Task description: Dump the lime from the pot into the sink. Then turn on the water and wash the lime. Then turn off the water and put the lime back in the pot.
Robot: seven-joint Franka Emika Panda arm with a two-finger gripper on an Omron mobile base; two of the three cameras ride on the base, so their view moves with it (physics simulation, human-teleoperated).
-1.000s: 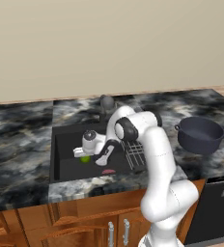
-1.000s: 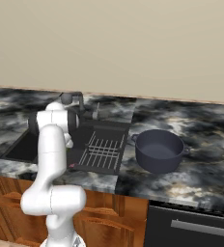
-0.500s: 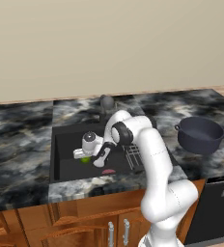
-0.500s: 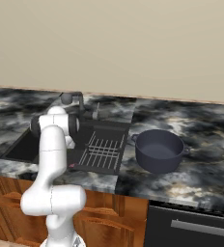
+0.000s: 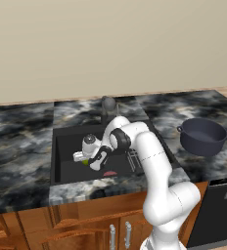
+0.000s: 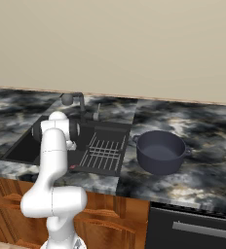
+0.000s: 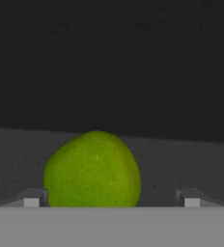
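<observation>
The lime (image 7: 92,169), yellow-green, lies on the floor of the black sink (image 5: 66,141). In the hand view it sits between my fingertips (image 7: 29,198), closer to the left one, and the jaws stand wide apart. From the left base view my open gripper (image 5: 82,158) reaches down into the left part of the basin, and a sliver of the lime (image 5: 85,162) peeks out under it. The dark blue-grey pot (image 5: 203,136) stands upright on the counter to the right of the sink, also seen as the pot (image 6: 161,151) in the right base view.
The dark faucet (image 5: 108,105) rises behind the sink. A grey wire rack (image 6: 105,153) fills the basin's right side. A flat pink-red patch (image 5: 109,173) lies near the front wall. Marbled counter (image 5: 17,141) surrounds the basin, and a dark appliance front (image 5: 223,205) is at lower right.
The arm has swung left and the hand has dropped lower into the basin, closing in on the lime. The jaws have stayed wide. The pot has not moved.
</observation>
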